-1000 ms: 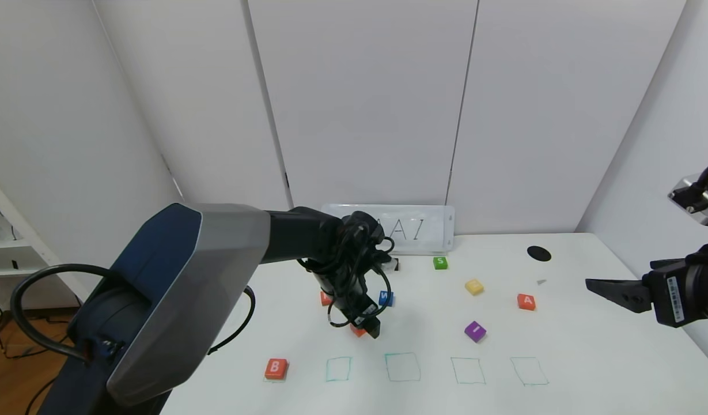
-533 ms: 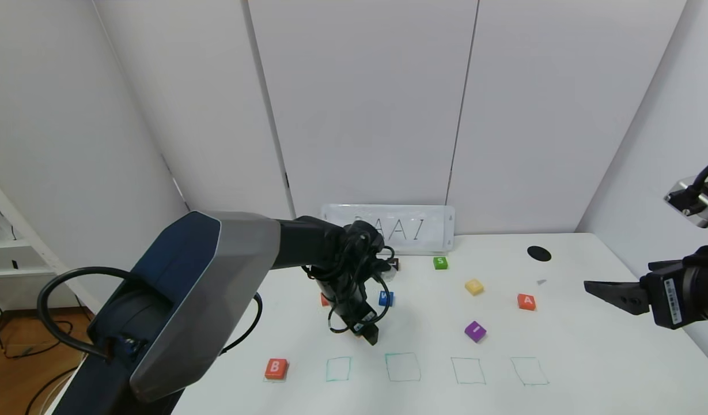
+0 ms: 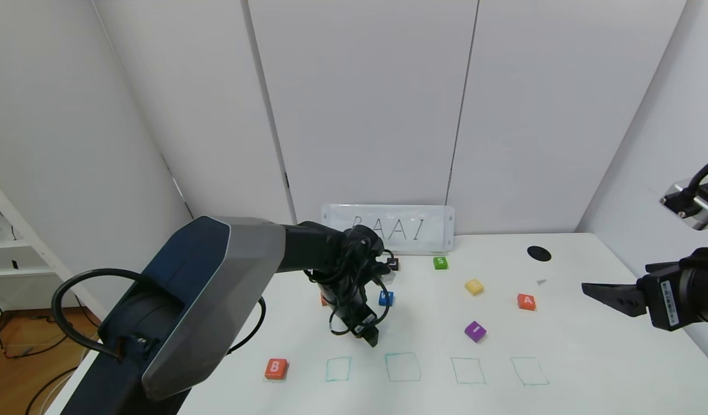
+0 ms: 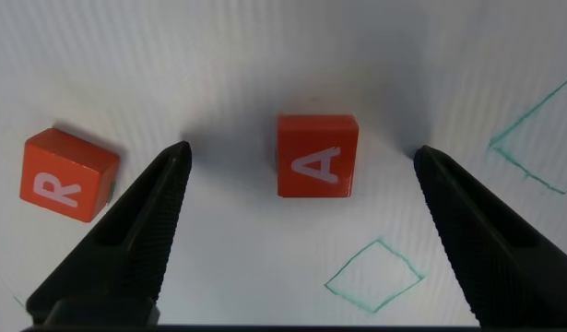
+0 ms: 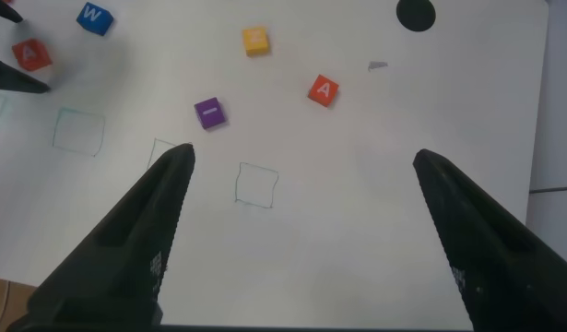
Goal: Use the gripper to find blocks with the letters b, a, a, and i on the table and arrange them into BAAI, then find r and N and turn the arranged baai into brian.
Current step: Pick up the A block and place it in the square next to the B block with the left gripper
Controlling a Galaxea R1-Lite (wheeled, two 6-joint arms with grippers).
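The table (image 3: 590, 357) spreads white across the room, with a row of green square outlines (image 3: 402, 367) drawn along its near edge and a BAAI sign (image 3: 388, 228) propped at the back. Over the middle of it the left arm reaches out and down, and the left gripper (image 4: 301, 166) hangs low with its fingers spread wide, one on either side of an orange-red A block (image 4: 316, 156) and neither touching it; from the head camera that block is hidden behind the arm. The right gripper (image 5: 301, 175) waits off to the right side above the table, its fingers likewise apart and holding nothing. The B block (image 3: 276, 368) already lies at the left end of the row, so I judge the step in hand to be picking up the first A. The other A block (image 3: 526, 301) and the purple I block (image 3: 474, 331) lie loose on the right half, the I just behind one of the outlines. The R block (image 4: 68, 174) lies just beside one left finger. Next, I'd say, the fingers must close squarely on the A without nudging the R, then lift it and carry it to the outline beside the B.
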